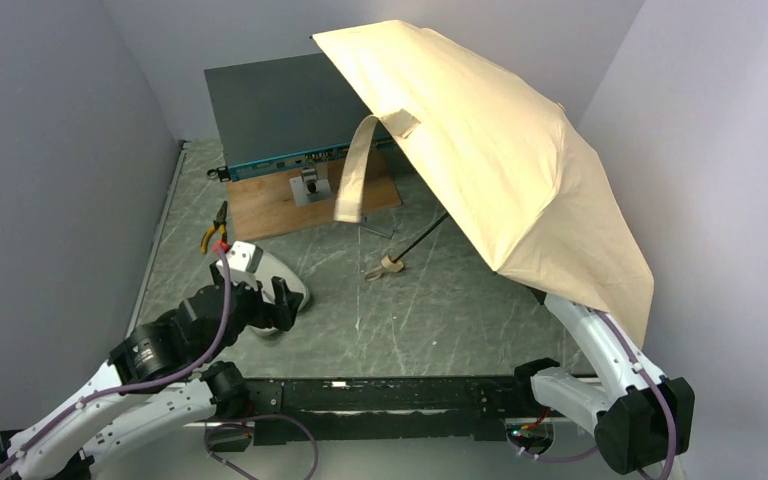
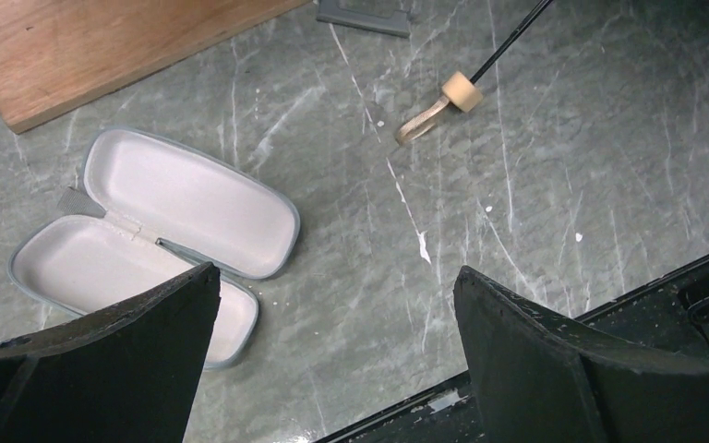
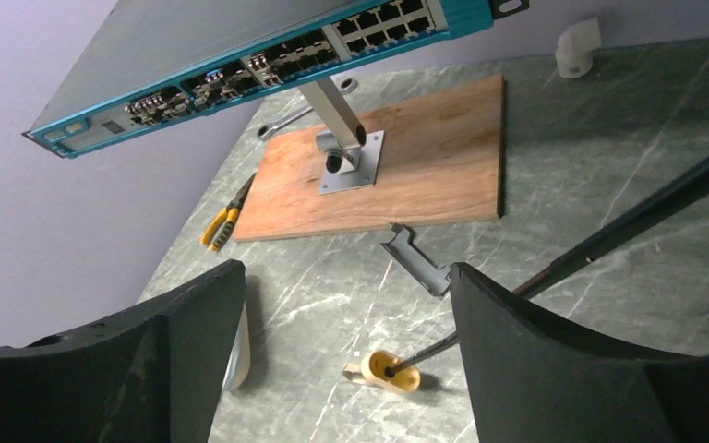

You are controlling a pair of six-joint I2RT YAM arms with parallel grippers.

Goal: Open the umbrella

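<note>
We find the umbrella [image 1: 500, 150] already spread. Its canopy tilts over the right half of the counter [image 1: 440, 320], and its handle [image 1: 392, 263] rests on the counter near centre. In the top view the shaft [image 1: 425, 235] runs from 8 o'clock at the handle to 2 o'clock under the canopy. The left end effector [image 2: 337, 277] is spread wide and empty, with the handle well apart at its 1 o'clock. The right end effector [image 3: 346, 272], hidden beneath the canopy from above, is also wide and empty. The handle sits near, at its 6 o'clock. We judge the right arm nearer and the task essentially complete.
</note>
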